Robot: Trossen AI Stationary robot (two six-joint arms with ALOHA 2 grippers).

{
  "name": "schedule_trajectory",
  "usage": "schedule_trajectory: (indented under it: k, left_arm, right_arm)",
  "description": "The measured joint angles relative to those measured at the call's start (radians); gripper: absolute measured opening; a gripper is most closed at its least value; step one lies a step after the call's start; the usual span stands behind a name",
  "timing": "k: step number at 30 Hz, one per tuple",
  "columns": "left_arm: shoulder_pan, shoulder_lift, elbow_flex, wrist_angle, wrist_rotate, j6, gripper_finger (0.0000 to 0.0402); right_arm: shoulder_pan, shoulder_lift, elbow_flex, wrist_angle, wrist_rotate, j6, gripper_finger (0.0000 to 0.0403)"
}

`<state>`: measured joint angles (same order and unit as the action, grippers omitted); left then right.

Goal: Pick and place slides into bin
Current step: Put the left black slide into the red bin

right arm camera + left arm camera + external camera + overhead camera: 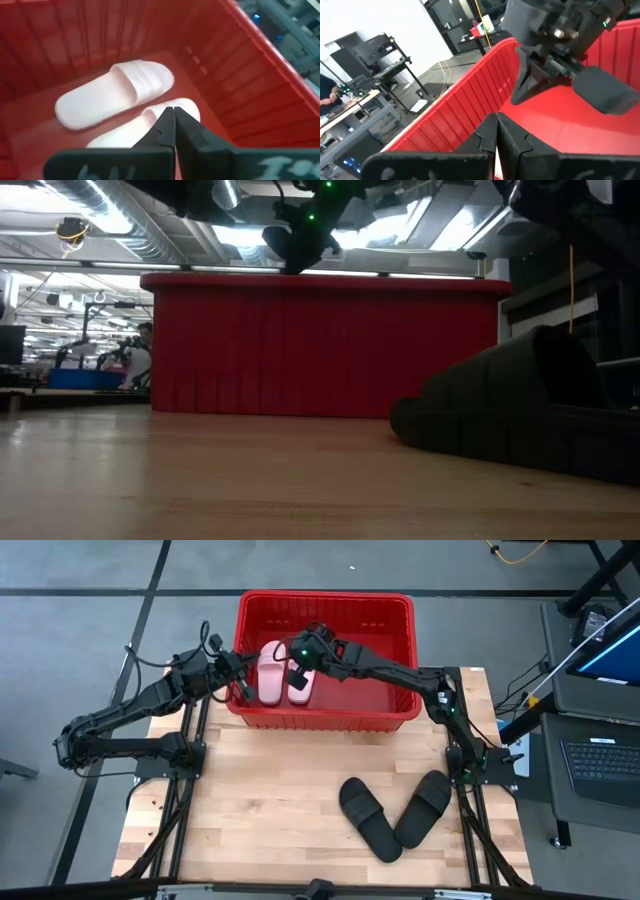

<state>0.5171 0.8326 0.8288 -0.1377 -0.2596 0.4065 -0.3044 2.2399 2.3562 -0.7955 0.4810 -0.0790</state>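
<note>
My right gripper hangs above the bin, over its left end, fingers clenched together with nothing between them; in the right wrist view the closed fingertips sit high above the pink slides. Two pink slides lie side by side on the bin floor at that left end; the right wrist view shows one whole and the other partly hidden behind my fingers. My left gripper is at the bin's left wall, also clenched and empty, its fingertips pressed together over the rim. The bin stands at the table's far edge. Two black slides lie on the table toward its near right corner, their near ends touching in a V, well apart from the bin.
</note>
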Motion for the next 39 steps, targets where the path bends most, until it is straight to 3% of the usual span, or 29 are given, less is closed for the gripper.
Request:
schedule_trajectory:
  k: [9,26,32,39]
  left_arm:
    - [0.000,0.000,0.000,-0.002,0.098,0.000,0.0003]
    - [0.000,-0.043,0.000,-0.001,0.103,0.000,0.0003]
    - [0.000,-0.062,0.000,0.001,0.103,-0.015,0.0002]
    - [0.000,-0.064,0.000,-0.001,0.123,-0.018,0.0001]
  right_arm:
    - [0.000,-0.007,-0.023,-0.003,0.007,0.050,0.0001]
    - [0.020,-0.027,-0.052,0.035,-0.001,0.121,0.0000]
    - [0.052,-0.132,-0.263,0.075,-0.004,0.195,0.0000]
    - [0.055,-0.471,-0.717,0.453,-0.041,0.197,0.0000]
